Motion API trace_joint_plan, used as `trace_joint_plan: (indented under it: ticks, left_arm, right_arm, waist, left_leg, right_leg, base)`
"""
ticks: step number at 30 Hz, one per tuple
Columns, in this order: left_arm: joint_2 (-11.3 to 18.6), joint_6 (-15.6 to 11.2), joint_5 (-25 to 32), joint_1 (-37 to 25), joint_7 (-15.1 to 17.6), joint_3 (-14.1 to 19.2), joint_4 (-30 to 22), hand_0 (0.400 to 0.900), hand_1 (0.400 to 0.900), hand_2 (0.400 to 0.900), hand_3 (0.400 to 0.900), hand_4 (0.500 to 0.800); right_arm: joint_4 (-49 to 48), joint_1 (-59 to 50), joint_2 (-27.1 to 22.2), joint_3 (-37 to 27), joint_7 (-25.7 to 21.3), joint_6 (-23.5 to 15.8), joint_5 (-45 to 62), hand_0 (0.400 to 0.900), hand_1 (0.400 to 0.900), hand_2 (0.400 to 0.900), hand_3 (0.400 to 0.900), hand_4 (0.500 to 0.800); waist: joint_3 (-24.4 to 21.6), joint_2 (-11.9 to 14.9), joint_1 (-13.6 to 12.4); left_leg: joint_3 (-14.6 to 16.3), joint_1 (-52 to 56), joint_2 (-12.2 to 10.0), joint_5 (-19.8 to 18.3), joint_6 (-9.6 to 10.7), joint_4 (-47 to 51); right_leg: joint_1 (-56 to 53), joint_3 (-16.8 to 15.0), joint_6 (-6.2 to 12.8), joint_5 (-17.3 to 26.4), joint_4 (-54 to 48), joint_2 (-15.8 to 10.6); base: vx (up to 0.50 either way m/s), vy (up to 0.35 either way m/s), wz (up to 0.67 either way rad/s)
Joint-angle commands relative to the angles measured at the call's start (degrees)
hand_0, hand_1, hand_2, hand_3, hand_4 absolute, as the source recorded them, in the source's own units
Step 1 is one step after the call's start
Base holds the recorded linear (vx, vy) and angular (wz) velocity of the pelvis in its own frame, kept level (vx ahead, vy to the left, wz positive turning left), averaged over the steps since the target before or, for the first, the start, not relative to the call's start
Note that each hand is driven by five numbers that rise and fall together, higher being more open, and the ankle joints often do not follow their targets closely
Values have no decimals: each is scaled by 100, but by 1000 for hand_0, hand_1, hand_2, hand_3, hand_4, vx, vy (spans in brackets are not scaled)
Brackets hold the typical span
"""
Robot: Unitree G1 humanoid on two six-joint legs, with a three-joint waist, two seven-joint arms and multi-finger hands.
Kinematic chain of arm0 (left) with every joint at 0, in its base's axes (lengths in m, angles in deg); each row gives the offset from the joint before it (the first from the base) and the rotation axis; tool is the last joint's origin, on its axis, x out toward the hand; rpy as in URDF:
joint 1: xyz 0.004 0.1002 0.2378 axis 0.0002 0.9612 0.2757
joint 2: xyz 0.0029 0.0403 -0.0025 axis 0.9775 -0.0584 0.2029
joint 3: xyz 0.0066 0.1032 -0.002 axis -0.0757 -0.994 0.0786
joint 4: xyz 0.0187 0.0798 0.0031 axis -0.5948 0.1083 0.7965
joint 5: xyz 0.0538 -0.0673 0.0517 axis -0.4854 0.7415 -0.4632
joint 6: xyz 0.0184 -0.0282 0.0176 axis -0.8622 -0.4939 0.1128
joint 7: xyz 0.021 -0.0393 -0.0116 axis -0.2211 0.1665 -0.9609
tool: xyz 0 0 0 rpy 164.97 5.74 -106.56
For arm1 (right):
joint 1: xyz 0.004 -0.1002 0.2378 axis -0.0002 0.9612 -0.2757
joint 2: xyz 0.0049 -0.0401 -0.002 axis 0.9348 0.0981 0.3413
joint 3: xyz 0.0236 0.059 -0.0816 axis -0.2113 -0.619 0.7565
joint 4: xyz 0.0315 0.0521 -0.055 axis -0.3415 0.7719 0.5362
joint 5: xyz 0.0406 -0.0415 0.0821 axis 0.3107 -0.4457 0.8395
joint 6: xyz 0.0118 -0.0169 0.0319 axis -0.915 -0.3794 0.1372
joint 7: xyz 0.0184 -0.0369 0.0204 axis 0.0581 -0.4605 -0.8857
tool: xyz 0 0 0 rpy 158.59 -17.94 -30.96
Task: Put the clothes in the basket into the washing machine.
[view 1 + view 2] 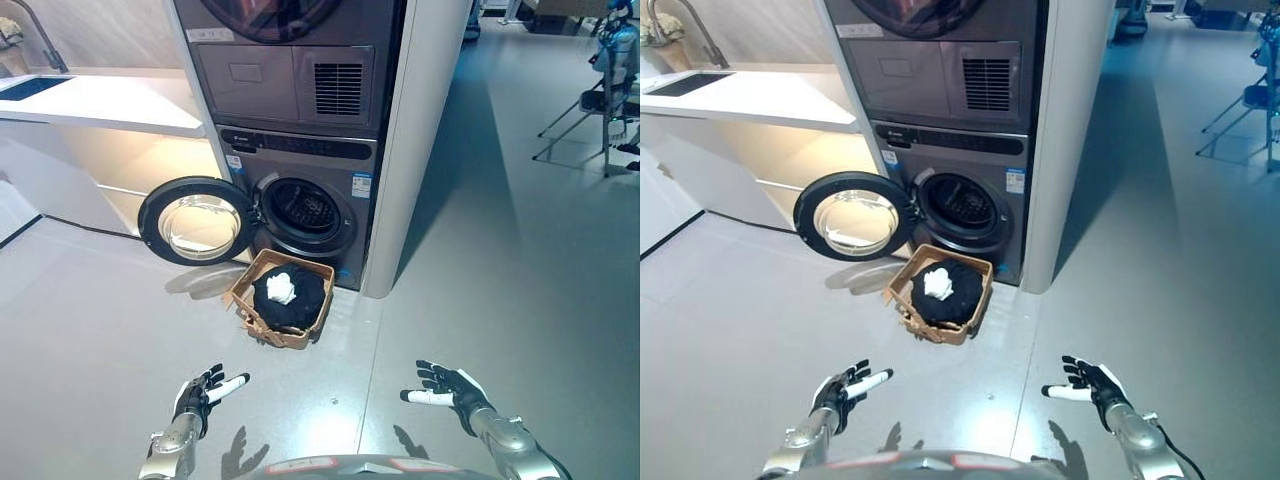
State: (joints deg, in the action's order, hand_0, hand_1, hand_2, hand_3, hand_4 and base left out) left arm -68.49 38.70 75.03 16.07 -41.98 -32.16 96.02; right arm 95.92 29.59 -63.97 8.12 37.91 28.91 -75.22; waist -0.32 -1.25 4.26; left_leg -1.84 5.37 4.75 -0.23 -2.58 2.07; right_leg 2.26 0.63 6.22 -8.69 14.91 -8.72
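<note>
A brown woven basket (244, 298) stands on the floor right in front of the washing machine (305, 160). Dark clothes (300, 302) fill it, with a white piece (281, 287) on top. The machine's round door (197, 220) is swung open to the left, and the drum opening (306, 212) shows dark inside. My left hand (205, 393) hovers low at the lower left, fingers straight and holding nothing. My right hand (448, 387) is at the lower right, also open and empty. Both hands are well short of the basket.
A second machine (290, 60) is stacked above the washer. A white counter with a sink (100, 102) runs to the left. A white pillar (425, 130) stands right of the machines. A chair frame (590, 120) is far right at the back.
</note>
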Motion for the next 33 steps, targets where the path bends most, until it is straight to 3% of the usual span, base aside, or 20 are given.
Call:
trace_joint_plan:
  ticks: [1, 4, 8, 13, 17, 21, 26, 30, 33]
  left_arm:
    - [552, -253, -50, -93, 18, 195, -370, 900, 900, 900, 900, 800]
    - [591, -223, -54, -103, 8, 283, -335, 900, 900, 900, 900, 800]
    - [576, -241, -44, -195, 16, 289, -269, 900, 900, 900, 900, 800]
    - [564, -288, -48, -328, 99, 263, -285, 900, 900, 900, 900, 800]
    - [573, -270, -39, -319, 176, 264, -343, 900, 900, 900, 900, 800]
    - [586, -258, -10, -424, 238, 188, -229, 900, 900, 900, 900, 800]
    - [509, -261, 172, -593, 277, 28, -26, 900, 900, 900, 900, 800]
    - [379, -284, 256, -657, 284, -142, 13, 900, 900, 900, 900, 800]
    - [314, -277, 393, -912, 325, -299, 111, 900, 900, 900, 900, 800]
  right_arm:
    - [-190, -181, 137, 102, 39, -260, 74, 900, 900, 900, 900, 800]
    - [-189, -183, 198, 175, 88, -227, 77, 900, 900, 900, 900, 800]
    - [-208, -212, 182, 182, 104, -231, 123, 900, 900, 900, 900, 800]
    - [-297, -249, 183, 169, -5, -256, 130, 900, 900, 900, 900, 800]
    - [-329, -274, 177, 173, -41, -237, 134, 900, 900, 900, 900, 800]
    - [-346, -307, 136, 151, -64, -239, 151, 900, 900, 900, 900, 800]
    - [-354, -323, 57, 166, -136, -293, 179, 900, 900, 900, 900, 800]
    - [-301, -61, -100, -23, -167, -360, 229, 900, 900, 900, 900, 800]
    - [-110, -171, -203, 19, -271, -376, 259, 900, 900, 900, 900, 800]
  waist:
    - [-249, 196, -64]
    - [-158, 192, -115]
    - [-13, 225, -7]
    - [148, 428, 237]
    - [108, 589, 254]
    - [29, 630, 272]
    - [-121, 496, 355]
    - [-224, 325, 474]
    - [-206, 260, 473]
  left_leg:
    - [-68, -297, 358, -648, -243, -835]
    - [75, -115, 413, -754, -327, -824]
    - [35, 62, 430, -838, -254, -789]
    - [-156, 379, 430, -1077, -54, -789]
    - [-283, 515, 406, -1287, -9, -834]
    - [-463, 679, 267, -1453, 45, -834]
    - [-727, 883, -312, -1500, 325, -871]
    - [-866, 752, -794, -938, 594, -1221]
    - [-934, 440, -865, -629, 641, -1632]
  right_leg:
    - [784, -296, 2, 1337, 1208, -444]
    - [1051, 59, -71, 1300, 1470, -595]
    - [1307, 258, 105, 1605, 549, -637]
    - [1414, 13, 514, 2413, -1322, -646]
    - [1437, -33, 617, 2677, -1435, -581]
    - [1524, -55, 553, 2434, -1040, -419]
    - [1574, 56, 326, 1711, -586, 28]
    - [1532, 239, 107, 1351, -349, 366]
    - [1481, 308, -10, 1198, -332, 535]
  base:
    - [-3, 229, -24]
    - [50, 164, -24]
    - [107, 19, 14]
    - [189, -77, 40]
    - [163, -106, 27]
    - [209, -153, 29]
    - [285, -278, 38]
    - [256, -302, 39]
    - [159, -263, 18]
